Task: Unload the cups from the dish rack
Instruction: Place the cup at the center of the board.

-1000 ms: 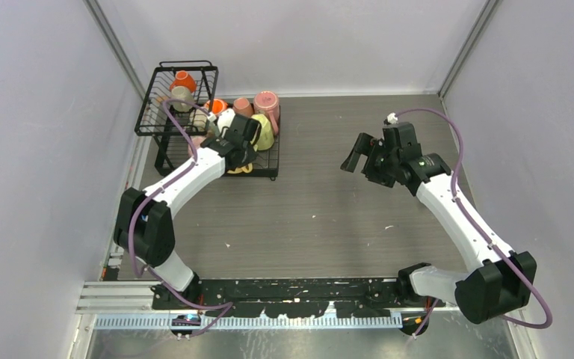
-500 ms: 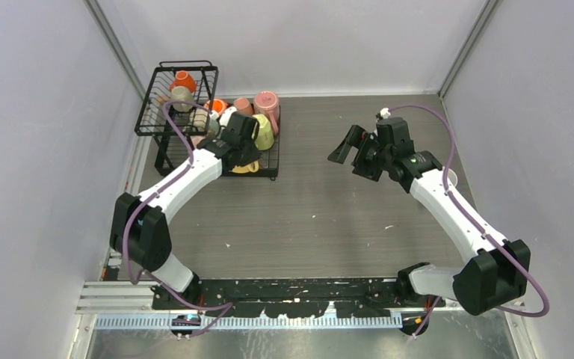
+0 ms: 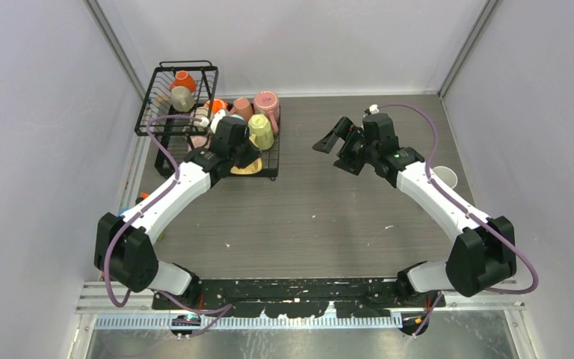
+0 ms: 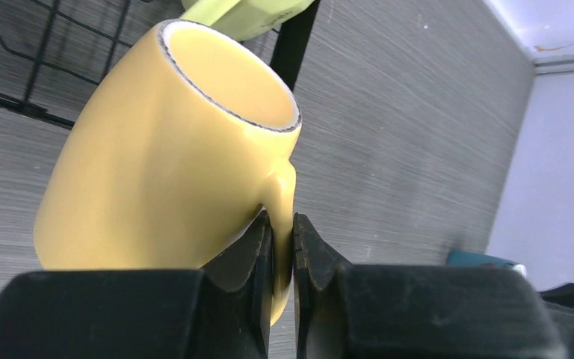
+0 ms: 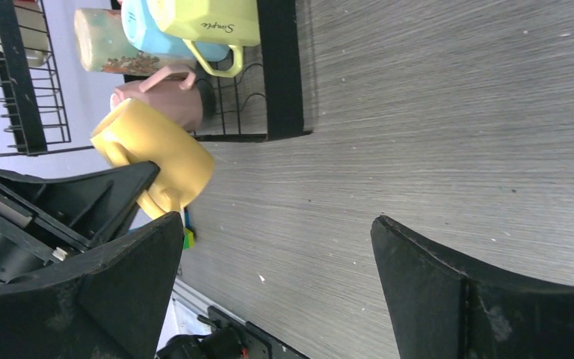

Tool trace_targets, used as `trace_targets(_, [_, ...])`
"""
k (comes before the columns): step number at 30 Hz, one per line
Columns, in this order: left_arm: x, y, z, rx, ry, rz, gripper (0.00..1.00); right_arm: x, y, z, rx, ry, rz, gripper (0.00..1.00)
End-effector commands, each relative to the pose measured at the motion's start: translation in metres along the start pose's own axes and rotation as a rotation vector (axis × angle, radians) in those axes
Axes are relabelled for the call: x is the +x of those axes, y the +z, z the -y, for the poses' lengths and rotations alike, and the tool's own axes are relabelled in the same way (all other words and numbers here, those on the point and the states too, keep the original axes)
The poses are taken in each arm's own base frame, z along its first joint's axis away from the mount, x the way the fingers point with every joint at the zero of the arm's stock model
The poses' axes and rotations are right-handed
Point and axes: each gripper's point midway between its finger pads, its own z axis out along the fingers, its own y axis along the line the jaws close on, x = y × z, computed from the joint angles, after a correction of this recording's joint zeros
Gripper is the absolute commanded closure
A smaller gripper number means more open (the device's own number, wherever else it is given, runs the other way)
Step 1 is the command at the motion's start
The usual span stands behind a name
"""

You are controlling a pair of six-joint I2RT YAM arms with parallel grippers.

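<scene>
Tabletop is showing scuffed grey wood grain between pale walls; my left gripper is pinching the handle of the yellow mug beside the rack, my right gripper standing open.

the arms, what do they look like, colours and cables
The left arm and right arm have white links, black joints and black bases. A purple cable loops along each. The left gripper and right gripper are black with two wedge-shaped fingers.
</scene>
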Motion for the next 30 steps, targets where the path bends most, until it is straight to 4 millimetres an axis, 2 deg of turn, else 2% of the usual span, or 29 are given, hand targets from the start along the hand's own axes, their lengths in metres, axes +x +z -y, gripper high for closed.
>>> trace_targets(1, [-0.037,-0.025,0.056,0.245,-0.175,0.112,1.00,-0.010,0.009,-0.028,-0.097,0.052,0.046,0.00])
trace_targets(9, [-0.040,-0.031,0.083,0.381,-0.416,0.076,1.00,-0.010,0.022,-0.038,-0.137,0.049,0.062,0.00])
trace_targets(15, [-0.044,-0.041,0.102,0.441,-0.567,0.012,1.00,-0.008,0.015,-0.041,-0.137,-0.151,0.171,0.00])
trace_targets(20, [-0.043,-0.053,0.121,0.501,-0.661,-0.074,1.00,-0.012,0.007,-0.045,-0.226,-0.285,0.281,0.01])
trace_targets(26, [-0.047,-0.070,0.137,0.552,-0.726,-0.131,1.00,-0.014,0.002,-0.052,-0.297,-0.402,0.357,0.01])
trace_targets(30, [-0.052,-0.085,0.149,0.593,-0.742,-0.157,1.00,-0.010,-0.004,-0.065,-0.375,-0.453,0.364,0.04])
